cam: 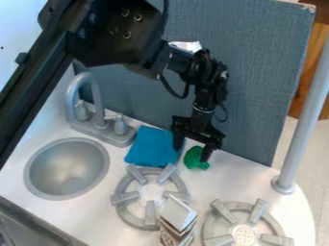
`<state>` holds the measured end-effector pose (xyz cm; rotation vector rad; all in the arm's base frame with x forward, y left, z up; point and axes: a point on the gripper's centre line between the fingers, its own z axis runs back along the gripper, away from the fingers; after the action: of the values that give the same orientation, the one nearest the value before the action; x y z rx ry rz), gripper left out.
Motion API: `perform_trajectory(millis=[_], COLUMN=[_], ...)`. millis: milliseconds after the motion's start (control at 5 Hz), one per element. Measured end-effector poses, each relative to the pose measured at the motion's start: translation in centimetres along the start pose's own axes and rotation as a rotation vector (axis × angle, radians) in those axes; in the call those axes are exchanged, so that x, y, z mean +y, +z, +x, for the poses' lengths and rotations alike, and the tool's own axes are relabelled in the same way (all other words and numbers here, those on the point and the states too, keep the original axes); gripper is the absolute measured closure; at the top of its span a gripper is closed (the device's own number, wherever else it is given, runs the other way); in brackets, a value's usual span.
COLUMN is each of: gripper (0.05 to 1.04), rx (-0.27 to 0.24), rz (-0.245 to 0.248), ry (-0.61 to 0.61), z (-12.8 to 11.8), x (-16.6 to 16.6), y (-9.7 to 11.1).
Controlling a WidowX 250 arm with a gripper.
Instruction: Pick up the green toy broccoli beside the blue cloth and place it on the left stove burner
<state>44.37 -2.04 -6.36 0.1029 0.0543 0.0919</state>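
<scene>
The black gripper (191, 154) hangs at the back of the counter, its fingers apart and pointing down. A green object (195, 159), perhaps a toy vegetable, lies at its right fingertip, partly covered by that finger. Whether they touch I cannot tell. The left finger stands over the right edge of a blue cloth (151, 146), which lies flat between the faucet and the green object.
A grey sink (67, 168) and faucet (97, 101) are at the left. Two stove burners (151, 192) (244, 234) stand in front, with a small carton (178, 222) between them. A grey pole (305, 120) rises at the right, and a blue-grey panel (257, 72) stands behind.
</scene>
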Motion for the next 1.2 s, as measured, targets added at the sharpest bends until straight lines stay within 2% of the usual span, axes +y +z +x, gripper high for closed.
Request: perform_trajectory(millis=[400, 600, 800, 1000, 1200], gripper=[0.083, 0.127, 0.289, 0.355, 0.404], rx=[0.033, 0.049, 0.073, 0.084, 0.092], rz=[0.007, 0.012, -0.015, -0.042, -0.080], ry=[0.025, 0.031, 0.040, 0.033, 0.043], z=[0.7, 1.2, 1.2, 1.0, 0.8], x=[-0.4, -0.5, -0.8, -1.0, -0.4], y=[-2.2, -2.3, -1.9, -1.9, -0.9])
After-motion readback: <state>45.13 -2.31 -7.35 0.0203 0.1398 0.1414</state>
